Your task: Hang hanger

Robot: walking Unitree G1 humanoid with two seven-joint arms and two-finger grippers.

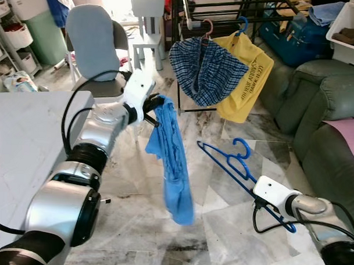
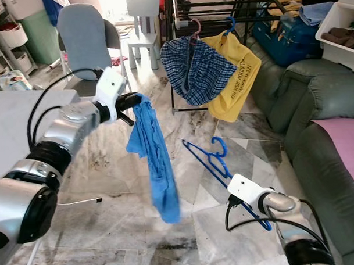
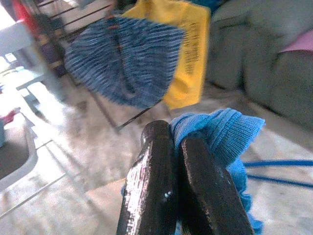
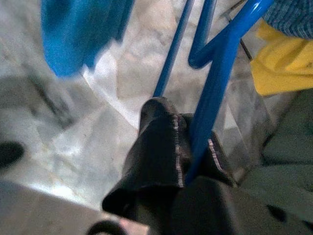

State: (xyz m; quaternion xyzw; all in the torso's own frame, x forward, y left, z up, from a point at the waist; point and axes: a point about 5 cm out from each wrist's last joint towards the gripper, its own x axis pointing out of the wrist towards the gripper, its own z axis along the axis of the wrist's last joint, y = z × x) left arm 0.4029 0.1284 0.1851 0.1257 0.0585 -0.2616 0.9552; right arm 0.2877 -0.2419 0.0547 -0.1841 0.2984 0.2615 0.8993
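My left gripper (image 1: 159,103) is shut on the top of a blue garment (image 1: 175,161), which hangs limp down toward the floor. In the left wrist view the black fingers (image 3: 156,186) pinch the blue cloth (image 3: 215,129). My right gripper (image 4: 193,156), low at the right, is shut on a blue plastic hanger (image 1: 234,169), which is held above the floor with its hook pointing up and away from me. Behind stands a dark drying rack (image 1: 228,12) with a plaid garment (image 1: 205,69) and a yellow shirt (image 1: 246,77) hanging on hangers.
A grey-green sofa (image 1: 323,103) fills the right side. A grey chair (image 1: 93,42) and a small white chair (image 1: 147,24) stand at the back left. A grey table (image 1: 20,138) is at my left. The floor is marble tile (image 1: 133,212).
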